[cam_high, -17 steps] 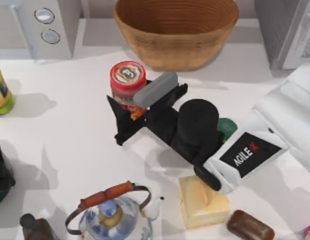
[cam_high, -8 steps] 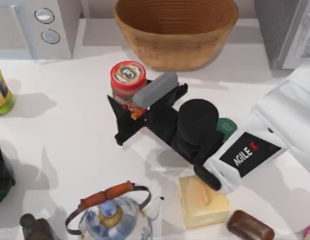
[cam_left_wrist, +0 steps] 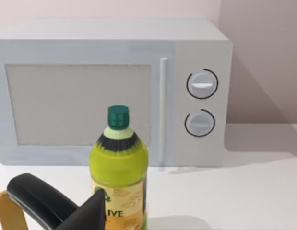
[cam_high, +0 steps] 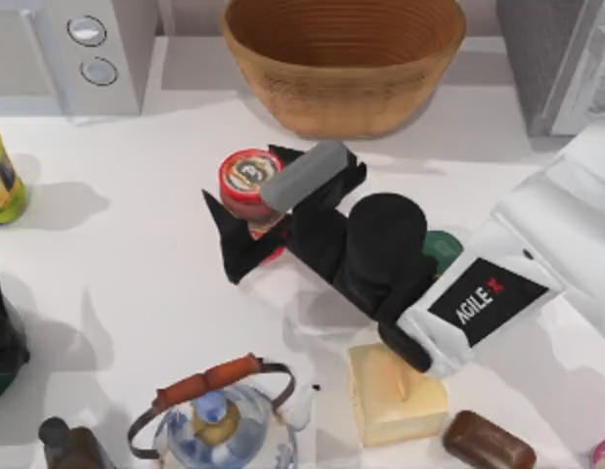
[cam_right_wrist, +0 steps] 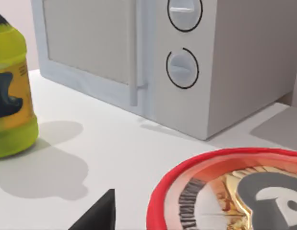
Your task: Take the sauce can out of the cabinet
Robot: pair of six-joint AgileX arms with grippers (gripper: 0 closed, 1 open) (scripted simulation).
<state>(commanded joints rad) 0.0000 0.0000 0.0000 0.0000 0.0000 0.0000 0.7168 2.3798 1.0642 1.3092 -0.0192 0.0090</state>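
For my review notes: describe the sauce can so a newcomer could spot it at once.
Start at the big wicker bowl at the table's back. Just in front of it, slightly left, the right gripper straddles the sauce can: short and red, with a dark round emblem on top.

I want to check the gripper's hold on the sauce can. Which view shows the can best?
The top view: the sauce can stands on the table between the right gripper fingers. The right wrist view shows only its red-rimmed lid.
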